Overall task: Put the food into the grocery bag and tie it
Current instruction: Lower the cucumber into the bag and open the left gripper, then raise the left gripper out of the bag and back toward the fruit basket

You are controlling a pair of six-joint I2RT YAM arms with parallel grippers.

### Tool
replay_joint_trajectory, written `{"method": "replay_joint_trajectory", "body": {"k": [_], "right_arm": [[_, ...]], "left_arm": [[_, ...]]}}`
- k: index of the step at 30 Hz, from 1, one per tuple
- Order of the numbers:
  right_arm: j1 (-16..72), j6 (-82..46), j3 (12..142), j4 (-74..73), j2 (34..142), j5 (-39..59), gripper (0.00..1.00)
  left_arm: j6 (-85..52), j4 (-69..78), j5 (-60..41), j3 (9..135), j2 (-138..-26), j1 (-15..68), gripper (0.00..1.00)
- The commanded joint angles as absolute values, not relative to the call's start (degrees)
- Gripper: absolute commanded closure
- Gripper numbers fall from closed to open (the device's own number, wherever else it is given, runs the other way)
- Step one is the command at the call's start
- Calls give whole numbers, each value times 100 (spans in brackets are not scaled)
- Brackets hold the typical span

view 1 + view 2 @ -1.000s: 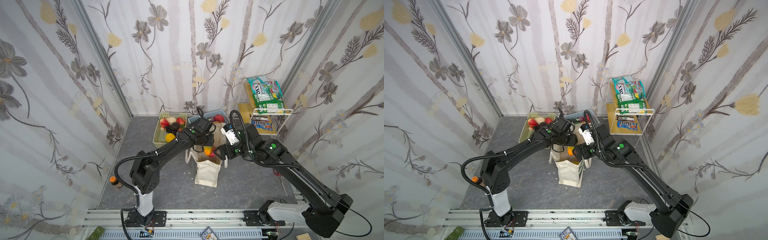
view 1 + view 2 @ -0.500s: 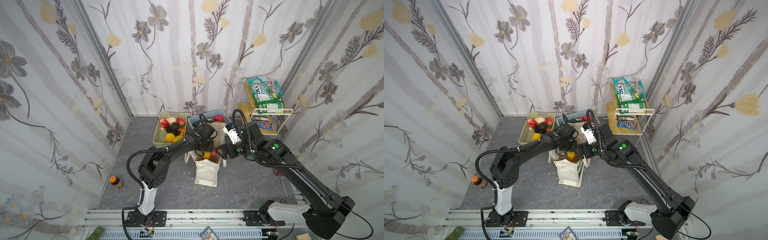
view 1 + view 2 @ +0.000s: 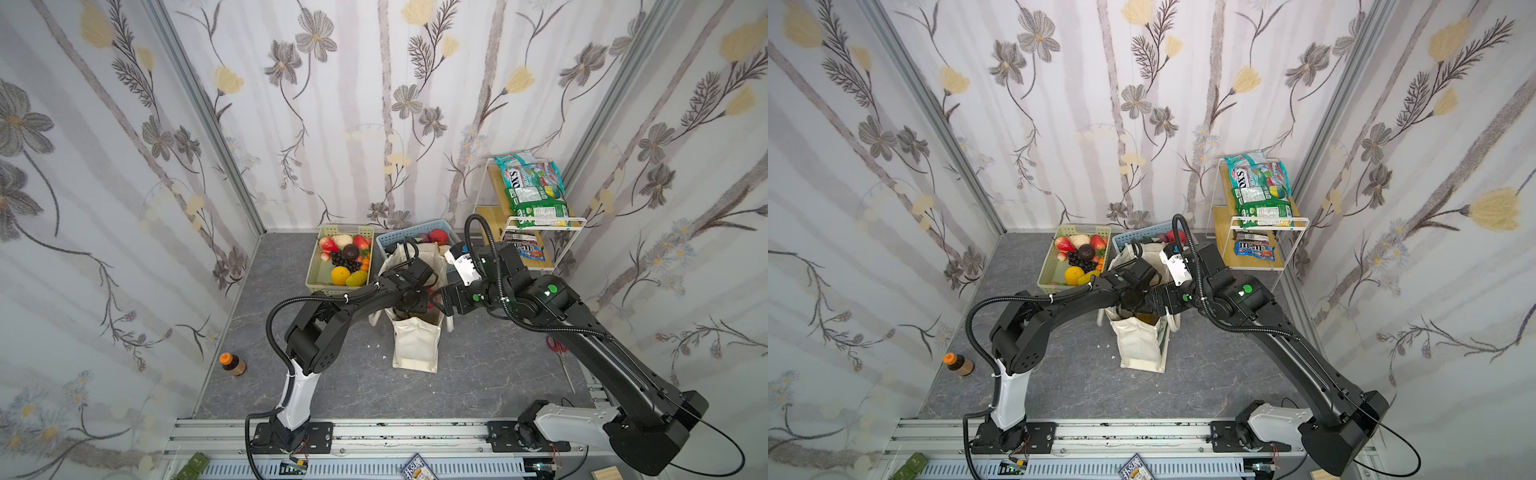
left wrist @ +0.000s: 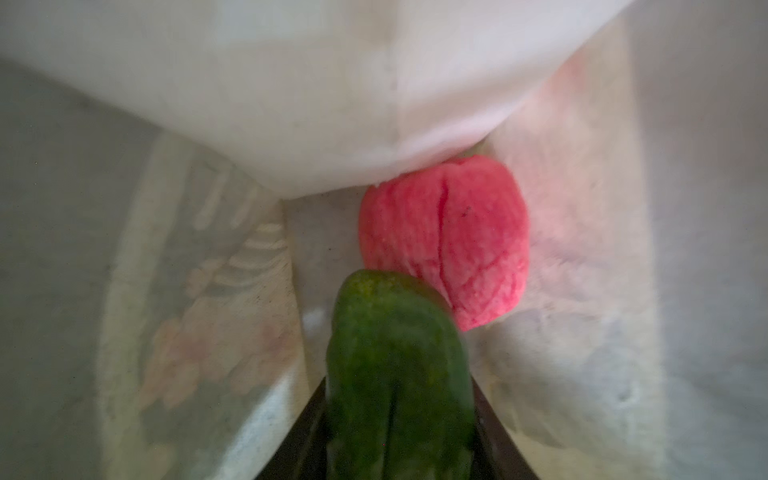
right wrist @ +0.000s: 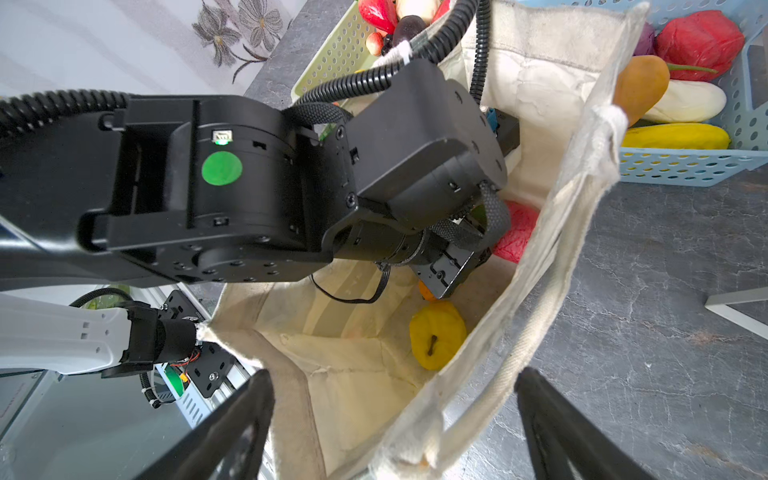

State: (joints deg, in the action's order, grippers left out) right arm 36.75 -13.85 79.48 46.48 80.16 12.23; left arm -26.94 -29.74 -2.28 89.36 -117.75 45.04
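- Overhead, both top views show the grocery bag (image 3: 415,345) (image 3: 1142,349) standing open in the middle of the counter (image 3: 353,386), just before the green basket (image 3: 312,268) and blue basket (image 3: 385,244) along the far edge. The left arm (image 3: 357,296) dips into its mouth, so what it carries is hidden; the right arm (image 3: 540,299) meets it there. Bare counter runs to the near edge, and a bottle (image 3: 232,365) stands by the left edge, well apart.
- Left wrist view, alone inside the bag: the left gripper (image 4: 397,395) is clamped on a green toy vegetable (image 4: 395,349), a red fruit (image 4: 444,241) just beyond, cloth walls close all round.
- Right wrist view: the right gripper (image 5: 395,376) is spread wide astride the bag's rim, holding nothing; a yellow fruit (image 5: 436,334) lies on the bag's floor.
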Motion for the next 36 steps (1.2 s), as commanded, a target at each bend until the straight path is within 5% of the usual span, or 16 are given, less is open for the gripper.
{"method": "replay_joint_trajectory", "body": {"k": [1,10,24,36], "right_arm": [[3680,-1336,7988,4569,8051,1301,9],[3691,-1418,7753,4450,8083,1266,10],[3683,-1458,7682,4389,7948,1130,9],[3632,-1503,7749,4176,7738,900,9]], "left_arm": [[-2766,-2947,-149,8863,-11852,4521,58],[-2726,-3129,17,8909,-11890,4552,51],[-2913,-3494,-565,9642,-11460,4548,26],[-2813,-3885,-721,10565,-10961,4536,24]]}}
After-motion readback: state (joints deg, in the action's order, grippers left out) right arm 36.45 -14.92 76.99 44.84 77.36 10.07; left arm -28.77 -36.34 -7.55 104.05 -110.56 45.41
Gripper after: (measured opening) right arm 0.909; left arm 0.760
